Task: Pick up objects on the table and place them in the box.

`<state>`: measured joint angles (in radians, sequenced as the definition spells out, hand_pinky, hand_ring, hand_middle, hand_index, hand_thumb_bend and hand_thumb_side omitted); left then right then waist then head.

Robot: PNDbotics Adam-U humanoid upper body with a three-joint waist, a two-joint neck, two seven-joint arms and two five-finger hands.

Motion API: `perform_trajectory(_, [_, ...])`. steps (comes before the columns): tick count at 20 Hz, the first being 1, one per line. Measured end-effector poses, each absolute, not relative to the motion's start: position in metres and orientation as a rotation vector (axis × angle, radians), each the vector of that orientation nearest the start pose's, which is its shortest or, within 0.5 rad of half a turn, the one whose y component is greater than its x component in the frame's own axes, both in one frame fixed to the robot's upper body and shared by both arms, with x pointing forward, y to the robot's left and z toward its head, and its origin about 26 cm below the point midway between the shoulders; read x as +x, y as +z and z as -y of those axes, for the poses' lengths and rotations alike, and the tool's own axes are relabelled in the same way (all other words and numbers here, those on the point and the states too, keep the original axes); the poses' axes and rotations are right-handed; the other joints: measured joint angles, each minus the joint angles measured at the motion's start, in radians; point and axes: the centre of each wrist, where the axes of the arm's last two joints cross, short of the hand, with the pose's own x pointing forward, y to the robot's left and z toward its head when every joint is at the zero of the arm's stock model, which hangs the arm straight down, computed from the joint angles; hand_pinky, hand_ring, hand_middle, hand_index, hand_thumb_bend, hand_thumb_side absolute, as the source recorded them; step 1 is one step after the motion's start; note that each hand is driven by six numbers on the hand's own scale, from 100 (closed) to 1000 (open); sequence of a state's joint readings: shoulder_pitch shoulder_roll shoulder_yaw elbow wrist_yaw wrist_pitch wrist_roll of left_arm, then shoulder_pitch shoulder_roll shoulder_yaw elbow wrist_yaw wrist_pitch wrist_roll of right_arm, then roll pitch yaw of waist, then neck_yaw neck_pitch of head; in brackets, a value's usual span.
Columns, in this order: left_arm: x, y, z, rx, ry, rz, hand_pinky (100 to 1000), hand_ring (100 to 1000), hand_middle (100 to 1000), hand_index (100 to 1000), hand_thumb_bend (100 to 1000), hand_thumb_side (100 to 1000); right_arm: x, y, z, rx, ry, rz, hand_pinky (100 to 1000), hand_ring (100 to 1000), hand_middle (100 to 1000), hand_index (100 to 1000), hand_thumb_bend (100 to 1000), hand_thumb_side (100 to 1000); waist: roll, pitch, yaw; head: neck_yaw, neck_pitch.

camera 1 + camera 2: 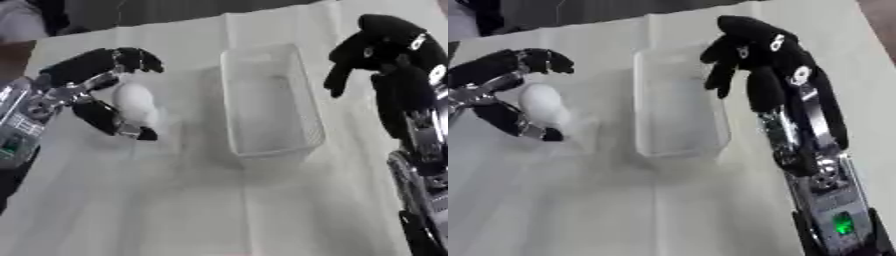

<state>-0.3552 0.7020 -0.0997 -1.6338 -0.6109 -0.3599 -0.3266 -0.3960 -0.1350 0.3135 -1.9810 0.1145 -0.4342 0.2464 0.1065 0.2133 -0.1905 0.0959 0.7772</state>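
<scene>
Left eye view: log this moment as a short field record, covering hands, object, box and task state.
surface: table under a white cloth
left hand: fingers and thumb open either side of the white rounded object, left of the box
right hand: fingers hanging relaxed, holding nothing, by the box's right side
box: white, open top, nothing visible inside
task state: object not yet in the box

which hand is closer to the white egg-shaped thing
Left. The left hand has fingers and thumb open either side of the white object. The right hand hangs on the right side of the box.
</scene>
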Motion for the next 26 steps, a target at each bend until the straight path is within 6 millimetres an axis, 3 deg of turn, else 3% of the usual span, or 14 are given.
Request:
perform_trajectory(2, [0.346,0.174,-0.344,0.776,-1.606,1.706,676,775,834,869,993,690,0.292,0.194,0.142,-0.463,-1.080,-3.231,304,455,597,864,100,840,0.000,0.000,-0.001,0.000,0.000])
perform_trajectory(3, [0.347,0.172,-0.344,0.771,-1.605,1.702,677,775,835,869,910,768,0.292,0.194,0.142,-0.463,-1.080,-3.231,304,455,597,865,100,844,0.000,0.001,-0.001,0.000,0.000])
perform_trajectory(4, [0.348,0.170,-0.344,0.765,-1.601,1.700,667,770,828,864,987,692,0.292,0.194,0.142,-0.464,-1.082,-3.231,302,453,595,863,100,840,0.001,0.001,-0.001,0.000,0.000])
perform_trajectory(5, [0.348,0.168,-0.345,0.759,-1.599,1.698,664,767,825,858,983,692,0.292,0.194,0.142,-0.464,-1.082,-3.231,302,453,594,862,100,840,0.001,0.001,-0.001,0.000,0.000])
perform_trajectory(8, [0.348,0.150,-0.343,0.706,-1.600,1.666,634,745,802,822,927,672,0.292,0.194,0.142,-0.465,-1.083,-3.231,301,452,592,861,100,840,0.001,0.011,-0.005,0.000,0.000])
perform_trajectory(10, [0.348,0.147,-0.342,0.700,-1.598,1.663,560,680,753,757,862,646,0.292,0.194,0.142,-0.466,-1.083,-3.231,300,450,591,859,100,840,0.001,0.011,-0.004,0.000,0.000])
perform_trajectory(12, [0.348,0.147,-0.342,0.706,-1.593,1.666,474,597,651,705,814,616,0.292,0.194,0.142,-0.467,-1.083,-3.231,299,450,590,858,100,840,0.002,0.011,-0.004,0.000,0.000])
perform_trajectory(22, [0.345,0.141,-0.342,0.715,-1.511,1.731,412,530,511,637,747,603,0.292,0.194,0.142,-0.473,-1.091,-3.231,296,447,587,854,100,840,0.006,0.011,0.004,-0.008,0.000])
perform_trajectory(23, [0.346,0.140,-0.341,0.710,-1.490,1.748,309,436,431,573,596,528,0.292,0.194,0.142,-0.473,-1.091,-3.231,295,446,586,853,100,841,0.006,0.011,0.005,-0.008,0.000])
perform_trajectory(25, [0.346,0.137,-0.338,0.697,-1.408,1.801,162,345,318,480,155,384,0.292,0.194,0.142,-0.473,-1.091,-3.231,294,444,586,853,100,841,0.006,0.011,0.005,-0.009,0.000])
perform_trajectory(26, [0.346,0.136,-0.336,0.687,-1.351,1.832,217,379,358,514,371,445,0.292,0.194,0.142,-0.473,-1.092,-3.231,294,444,586,853,100,841,0.006,0.011,0.005,-0.009,0.000])
